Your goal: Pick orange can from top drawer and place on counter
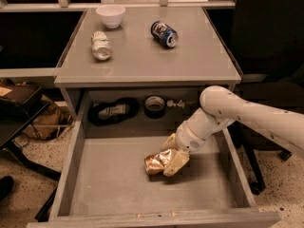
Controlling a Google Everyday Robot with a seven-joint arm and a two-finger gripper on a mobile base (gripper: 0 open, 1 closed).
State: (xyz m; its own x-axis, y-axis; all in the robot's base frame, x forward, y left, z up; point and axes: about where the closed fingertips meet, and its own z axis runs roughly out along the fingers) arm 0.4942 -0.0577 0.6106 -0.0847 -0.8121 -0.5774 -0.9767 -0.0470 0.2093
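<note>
The orange can (156, 163) lies on its side on the floor of the open top drawer (109, 184), a little right of its middle. My gripper (168, 155) reaches down into the drawer from the right. Its pale fingers (176, 161) sit on either side of the can's right end and are closing on it. The can still rests on the drawer floor. The counter (142, 56) is the grey top above the drawer.
On the counter stand a white bowl (110, 15), a silver-white can (100, 45) lying on its side and a blue can (164, 33) lying on its side. A black item (113, 111) and a tape roll (155, 106) lie in the back of the drawer.
</note>
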